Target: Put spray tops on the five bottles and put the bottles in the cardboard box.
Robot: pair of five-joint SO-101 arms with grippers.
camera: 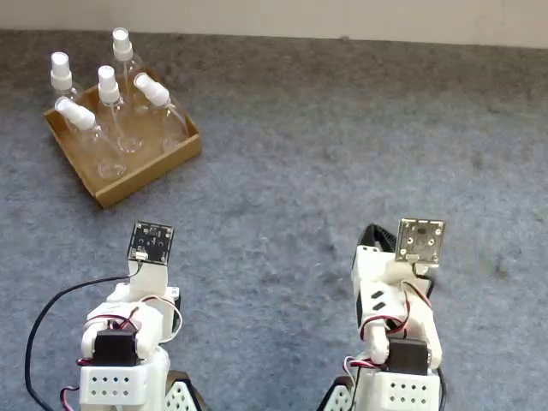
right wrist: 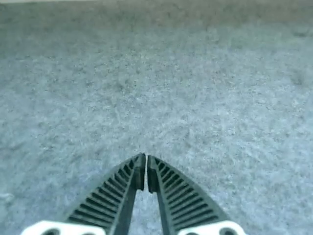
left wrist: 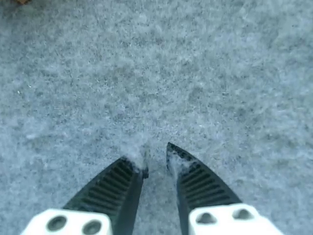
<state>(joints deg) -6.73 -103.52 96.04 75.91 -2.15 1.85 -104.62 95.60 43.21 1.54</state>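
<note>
A grey felt-like surface is covering the whole table. The cardboard box is sitting at the far left of it, well apart from both arms. All five bottles are standing inside the box, and each is wearing a white spray top. Judged from this layout, the task is looking complete.

The left gripper is hanging low over bare felt with its jaws parted by a narrow gap and nothing between them. The right gripper is also pointing at bare felt, with its jaws closed tip to tip and holding nothing. In the high view both arms are sitting folded back at the near edge.

Hazards from this state:

- Two of the bottles are leaning against their neighbours rather than standing upright. The box walls are low, so any knock to the box is likely to tip a leaning bottle over the rim.
- The left arm is sitting nearer the box. A wide swing out of its folded pose is the most probable cause of such a knock.
- Whether each spray top is fully seated cannot be told. A loose top is at risk of coming off if its bottle falls.
- A black cable is looping beside the left arm's base and could be snagging on a joint during a large motion.
</note>
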